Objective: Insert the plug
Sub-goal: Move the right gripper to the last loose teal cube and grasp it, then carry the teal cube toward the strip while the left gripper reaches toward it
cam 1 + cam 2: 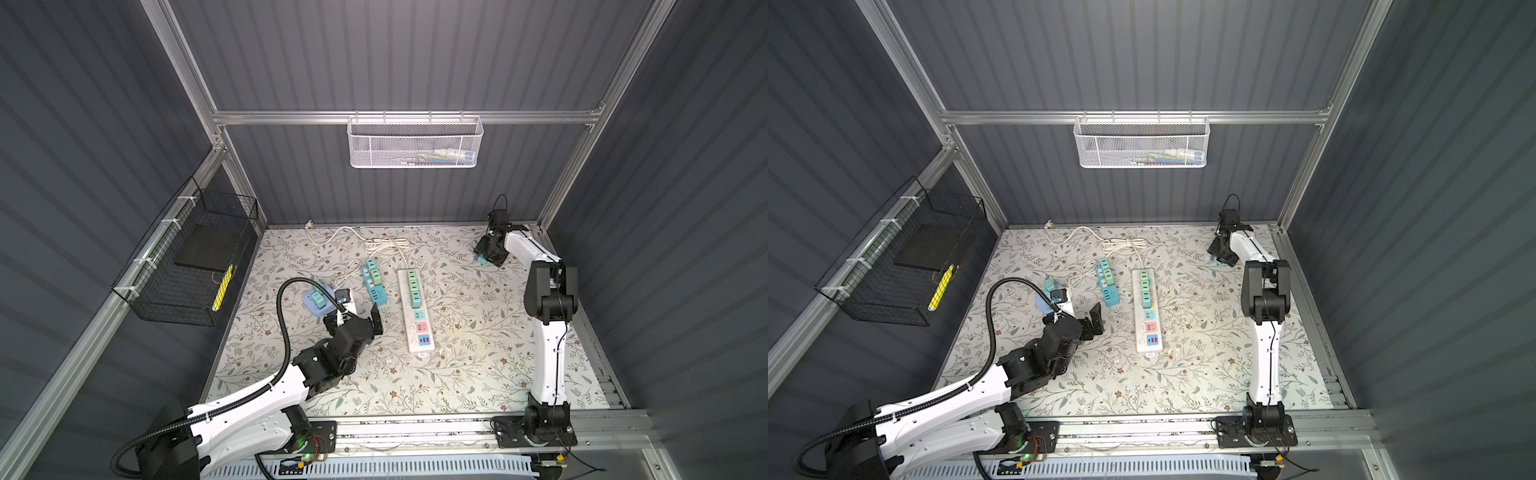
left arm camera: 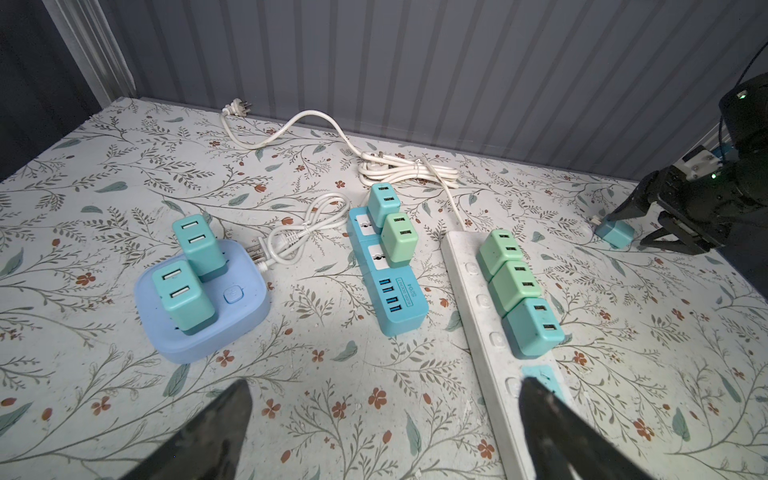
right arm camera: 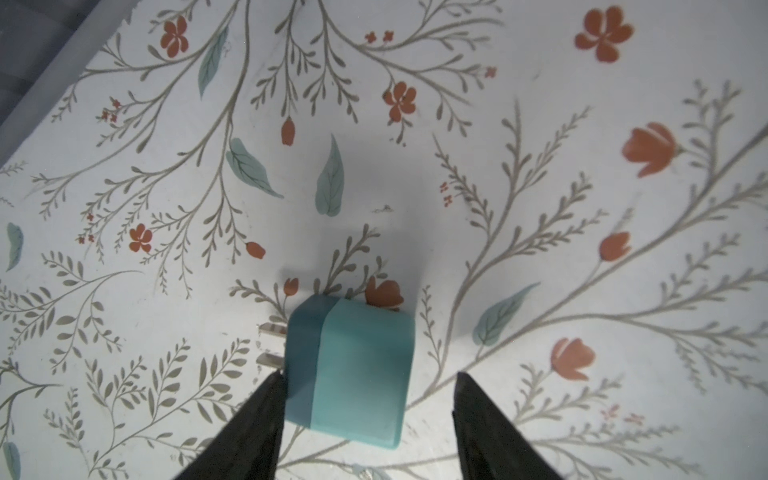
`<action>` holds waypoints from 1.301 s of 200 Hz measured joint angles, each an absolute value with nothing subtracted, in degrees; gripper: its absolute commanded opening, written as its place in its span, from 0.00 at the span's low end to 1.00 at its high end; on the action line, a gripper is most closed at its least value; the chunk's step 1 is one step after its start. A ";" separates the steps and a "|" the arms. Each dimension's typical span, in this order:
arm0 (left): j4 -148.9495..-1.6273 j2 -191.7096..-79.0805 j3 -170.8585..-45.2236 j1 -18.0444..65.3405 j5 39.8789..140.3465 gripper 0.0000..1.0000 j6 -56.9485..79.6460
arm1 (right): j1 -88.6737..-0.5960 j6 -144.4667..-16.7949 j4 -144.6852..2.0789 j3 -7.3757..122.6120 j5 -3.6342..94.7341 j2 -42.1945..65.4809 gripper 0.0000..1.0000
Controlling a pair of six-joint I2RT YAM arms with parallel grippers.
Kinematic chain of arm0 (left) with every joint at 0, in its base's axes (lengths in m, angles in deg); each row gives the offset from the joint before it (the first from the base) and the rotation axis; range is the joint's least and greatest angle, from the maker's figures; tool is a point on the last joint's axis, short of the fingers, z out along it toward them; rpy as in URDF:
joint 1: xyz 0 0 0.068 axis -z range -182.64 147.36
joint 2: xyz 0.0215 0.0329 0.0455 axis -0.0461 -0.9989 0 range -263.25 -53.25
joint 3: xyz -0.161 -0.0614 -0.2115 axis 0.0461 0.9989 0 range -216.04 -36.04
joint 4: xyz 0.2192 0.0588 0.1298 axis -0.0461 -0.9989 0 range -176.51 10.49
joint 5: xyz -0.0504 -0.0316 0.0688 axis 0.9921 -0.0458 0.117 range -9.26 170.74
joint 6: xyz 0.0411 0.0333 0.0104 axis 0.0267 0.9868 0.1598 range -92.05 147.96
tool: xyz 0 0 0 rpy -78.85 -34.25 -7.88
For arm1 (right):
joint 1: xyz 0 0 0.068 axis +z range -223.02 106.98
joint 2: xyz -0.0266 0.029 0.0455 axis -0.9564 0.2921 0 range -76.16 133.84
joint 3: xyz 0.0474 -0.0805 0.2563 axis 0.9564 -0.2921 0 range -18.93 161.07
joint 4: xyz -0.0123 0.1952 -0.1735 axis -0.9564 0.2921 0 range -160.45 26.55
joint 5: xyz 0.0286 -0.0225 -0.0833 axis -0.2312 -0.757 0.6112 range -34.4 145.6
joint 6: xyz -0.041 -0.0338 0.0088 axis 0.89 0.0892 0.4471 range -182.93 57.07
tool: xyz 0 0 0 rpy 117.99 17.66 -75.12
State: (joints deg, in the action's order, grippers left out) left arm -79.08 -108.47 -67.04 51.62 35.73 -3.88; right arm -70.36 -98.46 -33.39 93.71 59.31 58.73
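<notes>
A teal plug lies on its side on the floral table at the far right back, its two metal prongs pointing sideways; it also shows in both top views. My right gripper is lowered over the plug with its jaws open on either side. One finger touches the prong end and a gap remains at the other. The white power strip lies mid-table, carrying three green and teal plugs, with a free teal socket. My left gripper hovers open and empty beside this strip.
A blue power strip and a light-blue hub, both with plugs in them, lie left of the white strip. Coiled white cables lie toward the back wall. A black wire basket hangs on the left wall, a white mesh basket at the back.
</notes>
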 measured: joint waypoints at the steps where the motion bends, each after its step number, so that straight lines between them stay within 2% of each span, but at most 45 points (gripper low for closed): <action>1: -79.08 -108.47 -67.04 51.62 35.73 1.00 -3.86 | -70.36 -98.46 -33.35 93.75 59.31 58.75 0.64; 46: -79.06 -108.32 -67.04 51.62 35.53 1.00 -3.68 | -70.36 -97.69 -32.70 95.24 58.00 61.07 0.64; 91: -79.06 -108.32 -67.04 51.62 35.51 1.00 -3.66 | -70.36 -96.89 -32.39 95.13 57.25 61.18 0.57; 133: -79.06 -108.32 -67.04 51.62 35.51 1.00 -3.66 | -70.36 -96.27 -33.74 92.72 57.25 59.85 0.55; 166: -79.04 -108.32 -67.04 51.62 35.51 1.00 -3.66 | -70.36 -96.36 -35.36 87.72 56.31 56.55 0.52; 260: -79.08 -108.32 -67.04 51.62 35.60 1.00 -3.68 | -67.85 -96.32 -44.04 69.20 52.49 43.24 0.52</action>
State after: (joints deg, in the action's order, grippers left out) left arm -79.08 -108.32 -67.04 51.62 35.60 -3.68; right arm -67.85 -96.32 -44.04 69.20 52.49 43.24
